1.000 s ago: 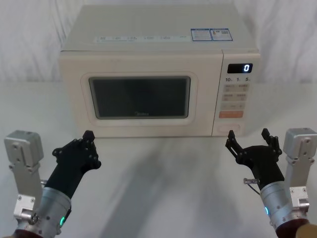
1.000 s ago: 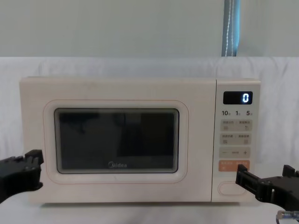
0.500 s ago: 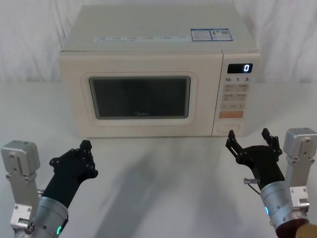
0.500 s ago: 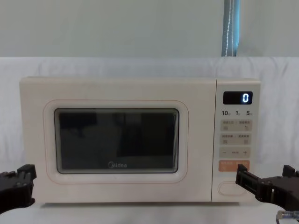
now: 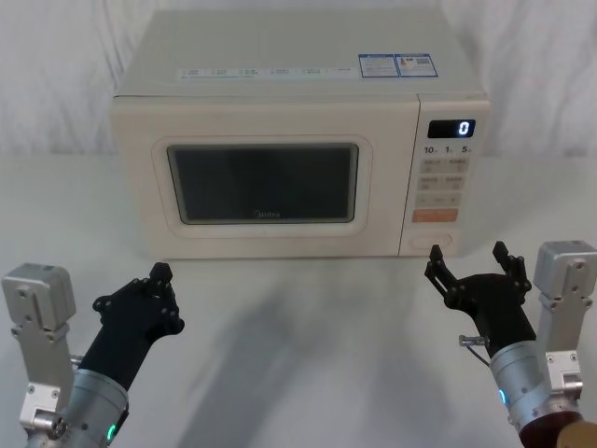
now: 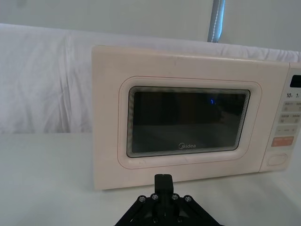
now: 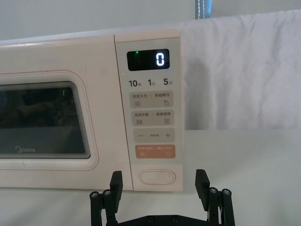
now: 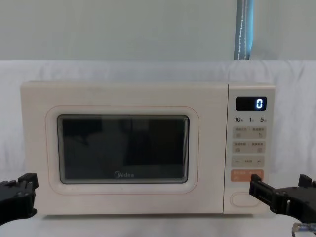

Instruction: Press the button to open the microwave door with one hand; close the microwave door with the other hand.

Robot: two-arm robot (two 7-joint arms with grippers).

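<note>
On the left, the left gripper (image 5: 154,297) hovers low over the white surface (image 5: 308,355), well short of the microwave (image 5: 298,75), its fingers drawn together and holding nothing. Centre stage, the microwave door (image 5: 266,182) sits flush and closed, dark window facing us. Over on the right, the control panel, and at its very bottom the button (image 7: 157,177), wide and cream (just under the orange key (image 7: 154,152), not to be confused). The right gripper (image 5: 466,266) hangs just in front of it, fingers spread wide and empty, the button framed between them in the right wrist view. My read: step one, the press, is already done and the door closed again; the next move calls for the left gripper to finish drawing back from the microwave. The count: one microwave, one door, one button, two grippers.
</note>
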